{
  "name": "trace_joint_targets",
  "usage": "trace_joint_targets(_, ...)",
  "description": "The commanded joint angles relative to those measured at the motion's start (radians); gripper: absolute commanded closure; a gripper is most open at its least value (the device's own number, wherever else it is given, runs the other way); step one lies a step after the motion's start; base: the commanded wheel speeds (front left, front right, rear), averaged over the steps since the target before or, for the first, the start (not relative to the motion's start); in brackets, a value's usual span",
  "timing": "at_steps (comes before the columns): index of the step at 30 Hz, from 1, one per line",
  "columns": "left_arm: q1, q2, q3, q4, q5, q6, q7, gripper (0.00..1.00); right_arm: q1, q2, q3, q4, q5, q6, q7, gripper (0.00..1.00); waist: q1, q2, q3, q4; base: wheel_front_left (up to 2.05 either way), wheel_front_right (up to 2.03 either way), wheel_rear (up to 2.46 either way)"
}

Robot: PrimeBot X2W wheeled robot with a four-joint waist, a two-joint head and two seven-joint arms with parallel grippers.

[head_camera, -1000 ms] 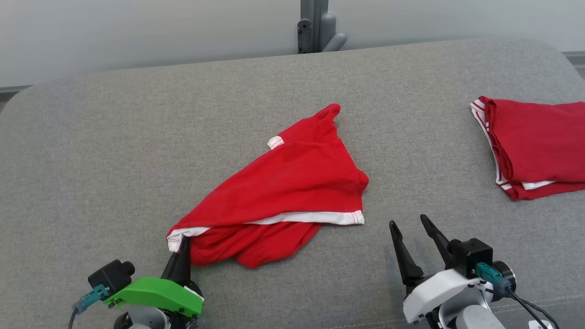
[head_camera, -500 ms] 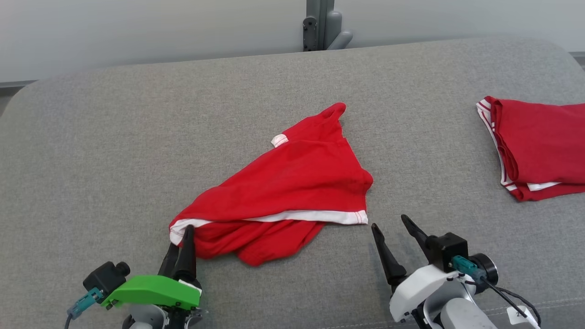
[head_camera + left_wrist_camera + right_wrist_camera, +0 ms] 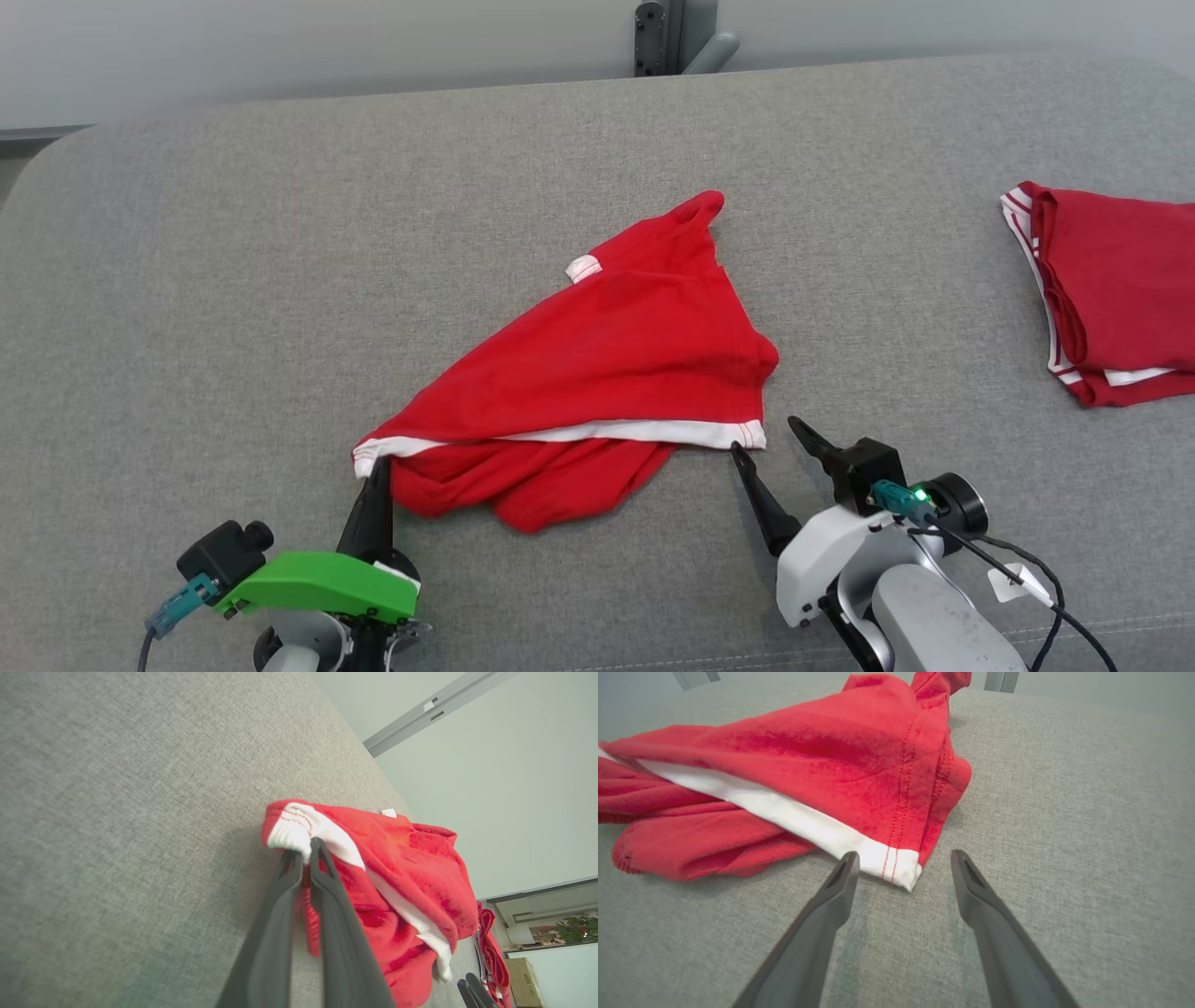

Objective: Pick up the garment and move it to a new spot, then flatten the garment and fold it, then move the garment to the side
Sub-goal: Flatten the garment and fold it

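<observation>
The red garment [image 3: 607,373] with a white hem band lies crumpled in the middle of the grey padded surface [image 3: 233,280]. My left gripper [image 3: 378,469] is shut on its near left white-banded corner; in the left wrist view the two fingers [image 3: 322,891] pinch that white corner [image 3: 292,833]. My right gripper [image 3: 767,437] stands open just short of the garment's near right corner. Seen from the right wrist, that white corner [image 3: 896,865] lies between the spread fingertips of the right gripper [image 3: 903,855], with the red garment [image 3: 808,756] beyond it.
A second red garment [image 3: 1120,289], folded, lies at the right edge of the surface. A grey post [image 3: 677,33] stands behind the far edge. Bare grey fabric stretches left of and beyond the crumpled garment.
The left gripper's fingers have shut on the white corner. The right gripper has moved forward and left, up to the garment's right corner. The camera has shifted.
</observation>
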Motion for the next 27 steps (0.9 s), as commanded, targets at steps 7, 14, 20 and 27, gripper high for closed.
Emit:
trace_joint_targets(7,-0.031,0.012,-0.013,0.017,0.018,-0.003,-0.011,1.0,-0.053,-0.003,0.03,0.059,0.038,-0.002,-0.003,0.0,0.0,0.0102,0.029,0.017,0.0,0.0,0.0)
trace_joint_targets(14,-0.043,0.017,-0.018,0.024,0.015,-0.003,-0.02,1.0,-0.083,-0.003,0.055,0.087,0.063,-0.002,-0.003,0.47,0.0,0.0102,0.044,0.02,0.0,0.0,0.0)
trace_joint_targets(20,-0.052,0.025,-0.022,0.029,0.01,-0.003,-0.024,1.0,-0.102,-0.003,0.086,0.132,0.096,-0.002,-0.002,0.65,0.0,0.0102,0.052,0.018,0.0,0.0,0.0)
trace_joint_targets(27,-0.06,0.031,-0.029,0.035,0.01,-0.003,-0.027,1.0,-0.124,-0.003,0.121,0.19,0.122,-0.002,0.0,0.85,0.0,0.0102,0.058,0.017,0.0,0.0,0.0)
